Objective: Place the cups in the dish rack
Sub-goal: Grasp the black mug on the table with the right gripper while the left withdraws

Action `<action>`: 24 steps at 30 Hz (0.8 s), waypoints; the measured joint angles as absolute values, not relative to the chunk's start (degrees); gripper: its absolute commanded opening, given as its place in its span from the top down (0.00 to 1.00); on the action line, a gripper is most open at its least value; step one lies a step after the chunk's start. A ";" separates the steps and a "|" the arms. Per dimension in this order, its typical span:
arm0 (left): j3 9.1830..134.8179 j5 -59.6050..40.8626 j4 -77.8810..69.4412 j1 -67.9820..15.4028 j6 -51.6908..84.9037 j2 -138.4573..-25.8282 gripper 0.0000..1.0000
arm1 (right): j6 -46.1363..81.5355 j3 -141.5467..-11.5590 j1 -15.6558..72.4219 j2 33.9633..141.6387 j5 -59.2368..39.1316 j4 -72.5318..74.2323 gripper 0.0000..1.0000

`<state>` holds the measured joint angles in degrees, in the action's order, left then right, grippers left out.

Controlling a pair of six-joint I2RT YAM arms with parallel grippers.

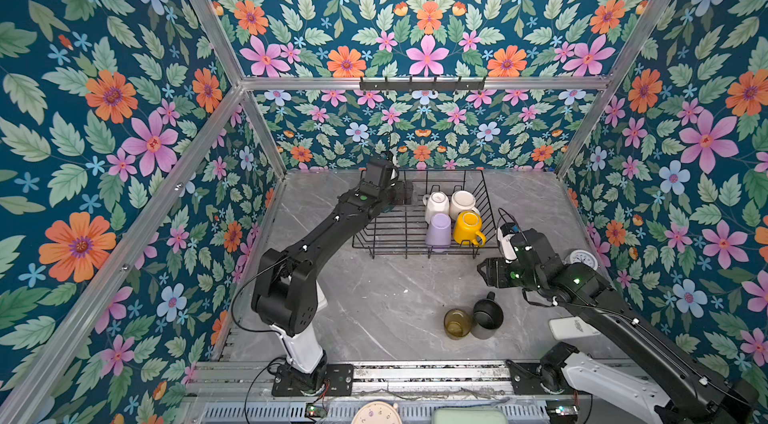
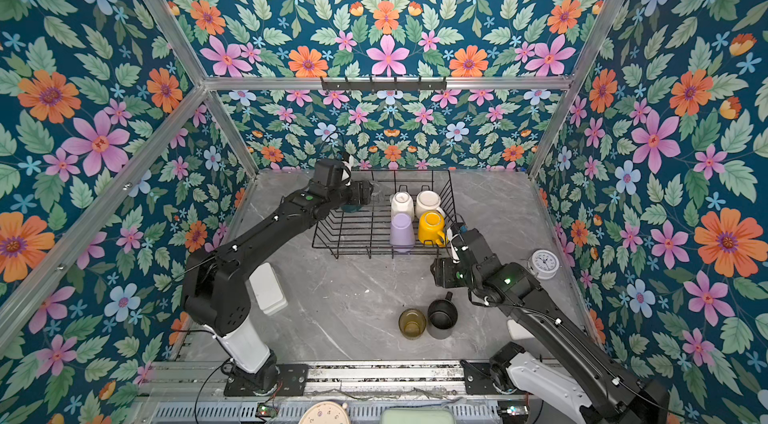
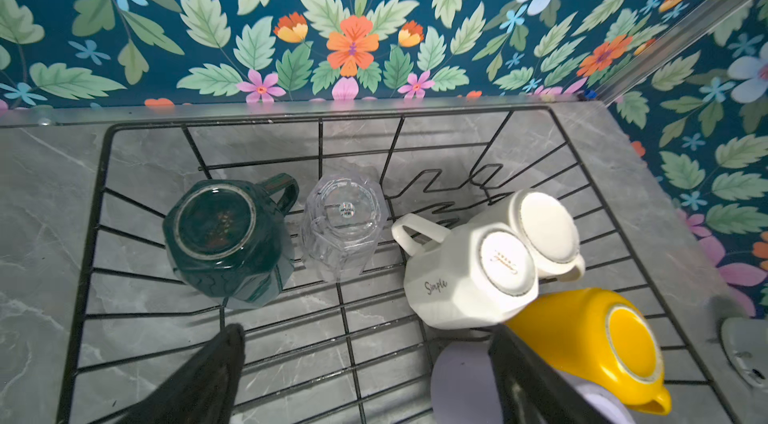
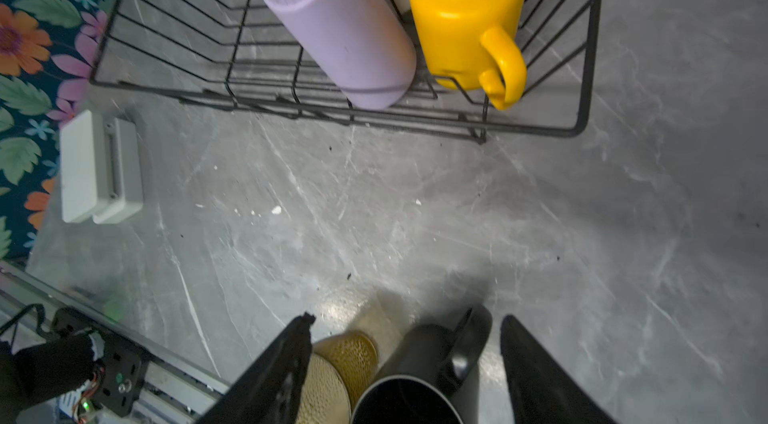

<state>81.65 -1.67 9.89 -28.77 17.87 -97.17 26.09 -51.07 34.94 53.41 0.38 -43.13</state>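
Right wrist: tumbler (image 4: 336,23) base-up, apparently leaning

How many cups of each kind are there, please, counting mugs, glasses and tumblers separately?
Mugs: 5 (dark green mug, white script mug, other white mug, yellow mug, black mug)
Glasses: 2 (clear glass, amber glass)
Tumblers: 1 (lilac tumbler)
Total: 8
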 measured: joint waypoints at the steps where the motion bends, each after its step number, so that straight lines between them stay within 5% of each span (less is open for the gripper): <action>1: 79.85 -1.58 8.34 -28.77 17.91 -95.44 0.07 | 27.14 -51.05 35.53 53.41 0.78 -44.49 0.40; 24: 59.44 2.07 -8.29 -28.69 20.99 -72.42 0.03 | 42.65 -39.86 43.31 51.70 1.91 -54.06 0.69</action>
<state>59.44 2.07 -8.29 -28.69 20.99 -72.42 42.65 -39.86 43.31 51.70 1.91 -54.06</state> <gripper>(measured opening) 0.973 0.337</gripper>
